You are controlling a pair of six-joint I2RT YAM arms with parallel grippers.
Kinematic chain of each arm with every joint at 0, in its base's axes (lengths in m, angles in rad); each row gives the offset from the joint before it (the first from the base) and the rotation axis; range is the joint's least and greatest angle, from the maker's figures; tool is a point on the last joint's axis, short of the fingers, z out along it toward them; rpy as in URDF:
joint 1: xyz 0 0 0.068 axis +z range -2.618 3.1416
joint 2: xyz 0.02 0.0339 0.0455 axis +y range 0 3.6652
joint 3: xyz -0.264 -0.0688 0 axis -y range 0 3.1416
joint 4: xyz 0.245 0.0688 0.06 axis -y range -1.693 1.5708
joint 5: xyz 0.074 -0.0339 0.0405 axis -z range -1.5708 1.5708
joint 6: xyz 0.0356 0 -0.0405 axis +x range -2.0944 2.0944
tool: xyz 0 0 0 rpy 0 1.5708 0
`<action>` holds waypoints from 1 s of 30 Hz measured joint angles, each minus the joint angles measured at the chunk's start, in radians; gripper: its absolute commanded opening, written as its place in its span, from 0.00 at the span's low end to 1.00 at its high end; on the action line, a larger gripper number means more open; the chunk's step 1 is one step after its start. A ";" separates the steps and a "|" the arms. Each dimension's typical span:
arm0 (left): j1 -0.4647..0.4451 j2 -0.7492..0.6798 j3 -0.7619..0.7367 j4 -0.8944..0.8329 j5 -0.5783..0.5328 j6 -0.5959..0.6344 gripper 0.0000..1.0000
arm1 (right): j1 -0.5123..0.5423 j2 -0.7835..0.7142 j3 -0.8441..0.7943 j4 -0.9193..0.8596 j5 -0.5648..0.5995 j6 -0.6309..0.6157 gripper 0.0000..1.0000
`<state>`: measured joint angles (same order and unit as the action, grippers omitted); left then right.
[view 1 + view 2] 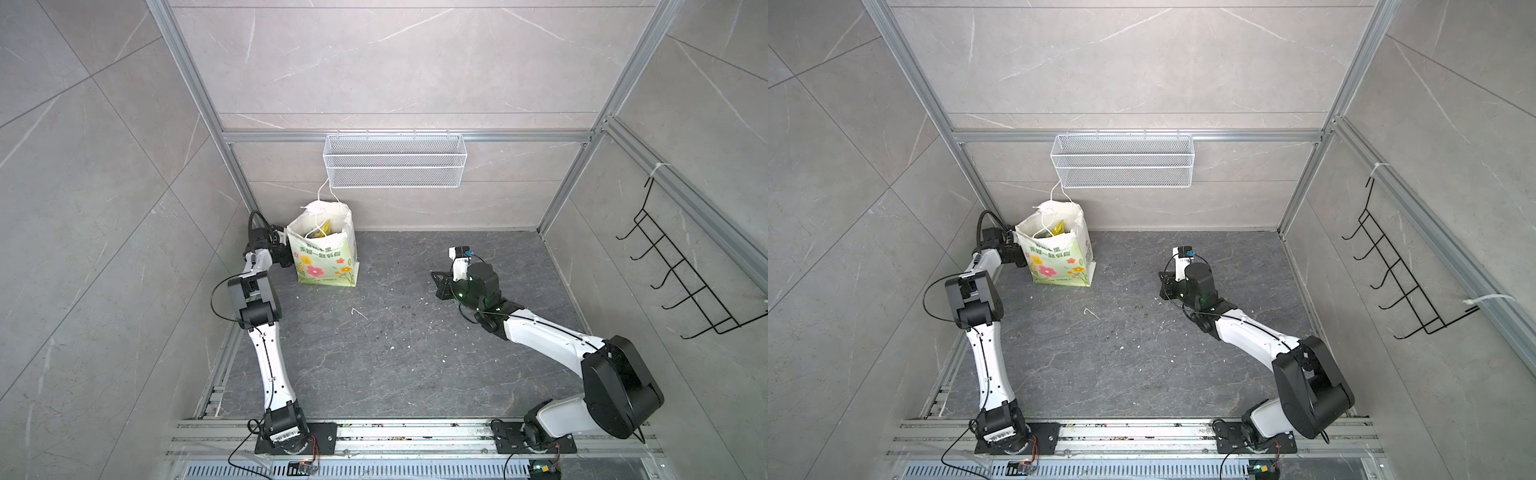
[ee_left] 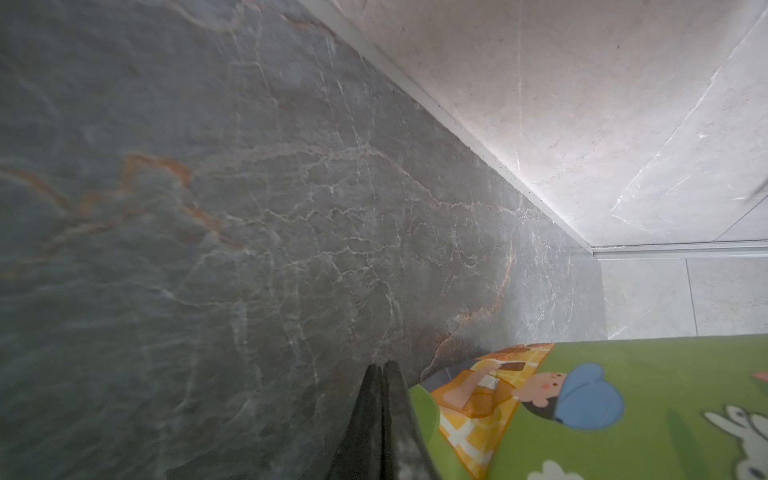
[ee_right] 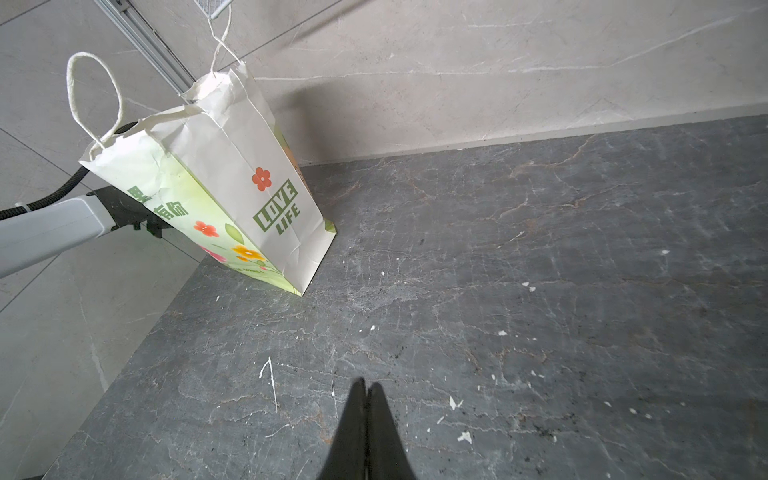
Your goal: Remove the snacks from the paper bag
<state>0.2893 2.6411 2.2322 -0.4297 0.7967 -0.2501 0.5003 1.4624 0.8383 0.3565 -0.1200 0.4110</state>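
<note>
"Snacks (image 1: 323, 229), how many can anyone make out?" asks one.

"Only a yellow-green scrap down in the mouth of the paper bag (image 1: 326, 266). The rest are hidden by its walls and a drooping cord handle, in both top views. The bag stands upright at the far left of the dark table (image 1: 374, 353), close to the far wall, below the left end of the wire basket (image 1: 395, 166) hung there."

"And the arms?"

"The left gripper (image 2: 382, 367) sits low, just beside the bag's left face, jaws pressed together on nothing. Whether it touches the paper cannot be told. The right gripper (image 3: 366, 385) is well apart at mid-right, aimed at the bag, jaws likewise closed and empty."
</note>
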 measured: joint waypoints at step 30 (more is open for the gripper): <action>-0.113 -0.239 -0.421 0.078 -0.043 0.137 0.00 | 0.000 -0.032 -0.003 0.042 0.003 -0.016 0.19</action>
<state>0.1764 2.4020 1.8114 -0.3519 0.7536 -0.1127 0.5003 1.4300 0.8352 0.3985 -0.1173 0.3950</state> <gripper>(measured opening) 0.049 0.178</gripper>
